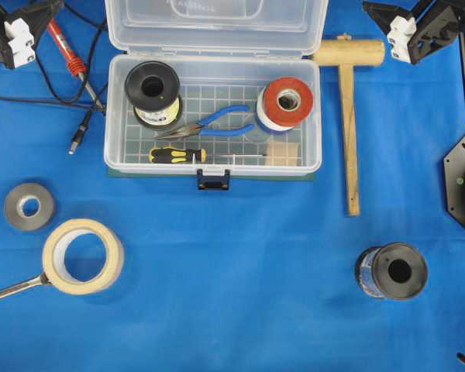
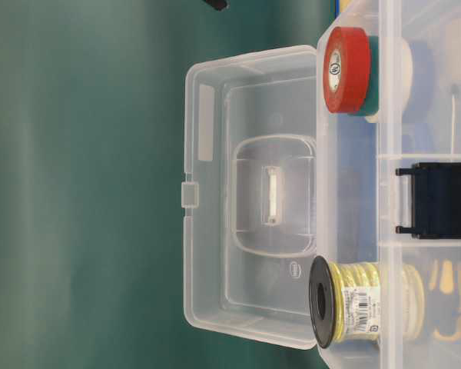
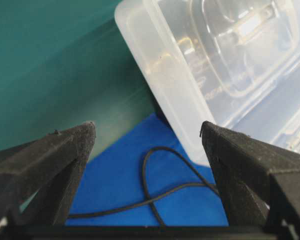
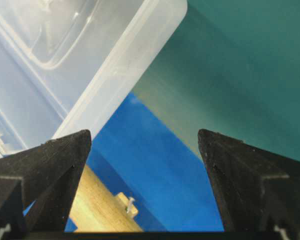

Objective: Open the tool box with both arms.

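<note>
The tool box (image 1: 213, 116) sits on the blue table cover (image 1: 232, 271) toward the far edge, its clear lid (image 1: 215, 25) thrown fully back and its dark blue latch (image 1: 213, 180) hanging at the near wall; inside lie a black spool of yellow wire (image 1: 153, 91), blue-handled pliers (image 1: 217, 124), a red tape roll (image 1: 287, 103) and a yellow-and-black screwdriver (image 1: 178, 154); the left gripper (image 3: 147, 132) hangs near the lid's left corner with its black fingers (image 3: 55, 165) spread wide and nothing between them, a black cable (image 3: 155, 190) on the cloth below; the right gripper (image 4: 145, 135) stands equally wide apart and empty by the lid's right corner, above the head of a wooden mallet (image 1: 347, 101); left of the box lies a red-handled soldering iron (image 1: 70, 54); nearer the camera rest a grey tape roll (image 1: 29, 206), a cream masking-tape roll (image 1: 83, 256), a wrench (image 1: 12, 289) and a dark spool (image 1: 391, 271).
</note>
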### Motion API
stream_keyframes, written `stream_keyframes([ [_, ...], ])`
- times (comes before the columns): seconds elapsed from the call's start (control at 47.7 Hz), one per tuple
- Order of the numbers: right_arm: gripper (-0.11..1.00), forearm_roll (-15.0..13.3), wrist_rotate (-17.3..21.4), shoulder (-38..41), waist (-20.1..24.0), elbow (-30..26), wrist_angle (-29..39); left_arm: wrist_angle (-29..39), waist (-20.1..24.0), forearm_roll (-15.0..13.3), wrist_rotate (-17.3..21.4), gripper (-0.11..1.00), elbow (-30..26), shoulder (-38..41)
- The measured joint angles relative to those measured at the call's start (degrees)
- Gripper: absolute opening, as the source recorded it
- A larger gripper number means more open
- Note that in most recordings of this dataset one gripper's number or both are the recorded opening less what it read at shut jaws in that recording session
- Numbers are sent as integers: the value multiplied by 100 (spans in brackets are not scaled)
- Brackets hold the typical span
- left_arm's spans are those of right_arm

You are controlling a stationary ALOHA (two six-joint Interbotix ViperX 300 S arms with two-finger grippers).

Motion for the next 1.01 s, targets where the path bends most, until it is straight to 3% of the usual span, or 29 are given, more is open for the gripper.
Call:
stream_keyframes([
  [0.189, 86, 26, 62, -9, 413, 0, 79, 237, -475, 0, 0, 92, 18, -44],
  [0.65, 86, 35, 79, -18, 2760, 70, 466, 984, -2725, 0, -53, 92, 88, -158],
  [0.88, 86, 35, 149, 26, 3744, 70, 809, 993, -3533, 0, -62, 91, 88, -149],
  [1.006, 86, 35, 220, 53, 4052, 70, 870, 993, -3832, 0, -62, 91, 88, -149],
])
